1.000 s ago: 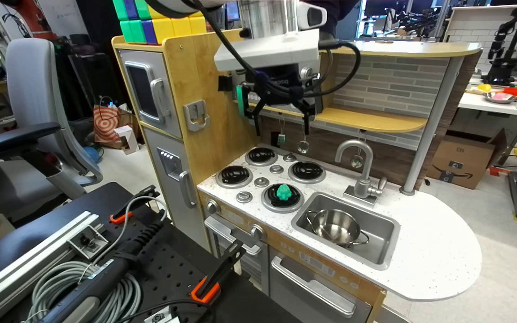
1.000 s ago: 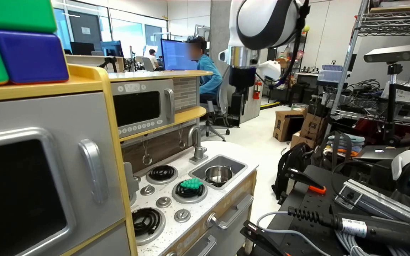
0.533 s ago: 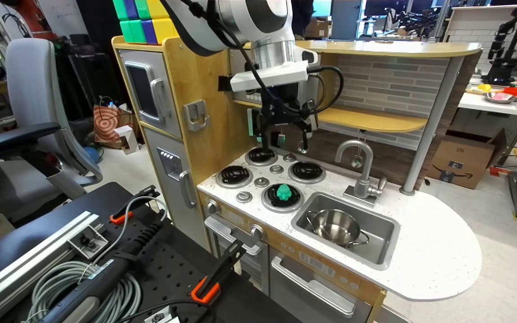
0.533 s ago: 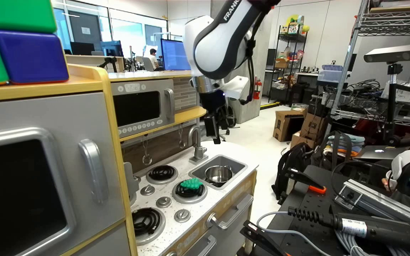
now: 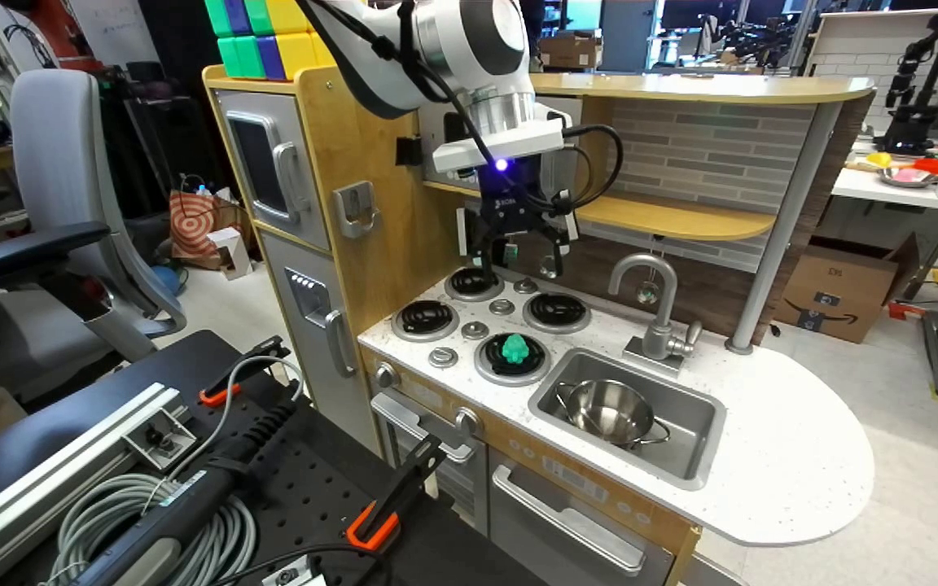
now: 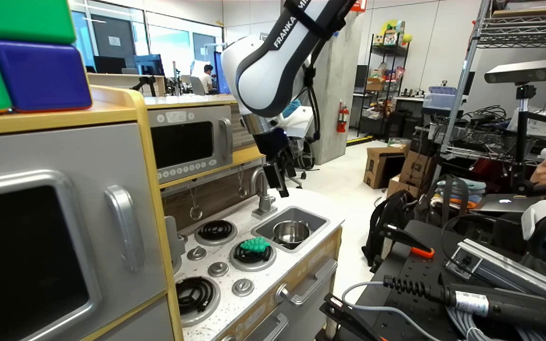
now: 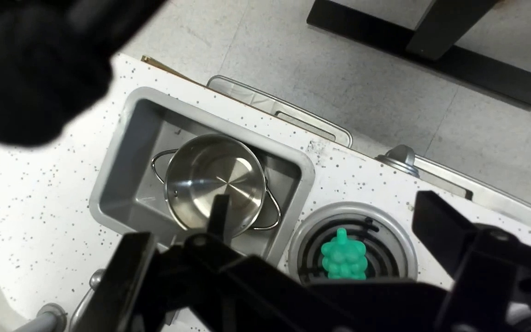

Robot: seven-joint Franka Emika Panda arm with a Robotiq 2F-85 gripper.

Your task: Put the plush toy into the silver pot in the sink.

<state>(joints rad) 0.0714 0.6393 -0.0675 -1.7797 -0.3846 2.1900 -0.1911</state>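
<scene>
Plush toy [image 5: 515, 348] sits on one of four burners [image 5: 492, 356], one silver pot [image 5: 609, 413] in one sink [image 5: 690, 443], one claw [image 5: 523, 272] spread wide

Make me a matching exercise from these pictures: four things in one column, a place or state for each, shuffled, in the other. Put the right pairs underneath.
Things:
1. plush toy
2. silver pot
3. faucet
4. end effector

Places or states:
A. inside the sink
B. in the air, jaws apart
C. resting on a black burner
D. rising from the speckled countertop

Right pairs:
1-C
2-A
3-D
4-B
</scene>
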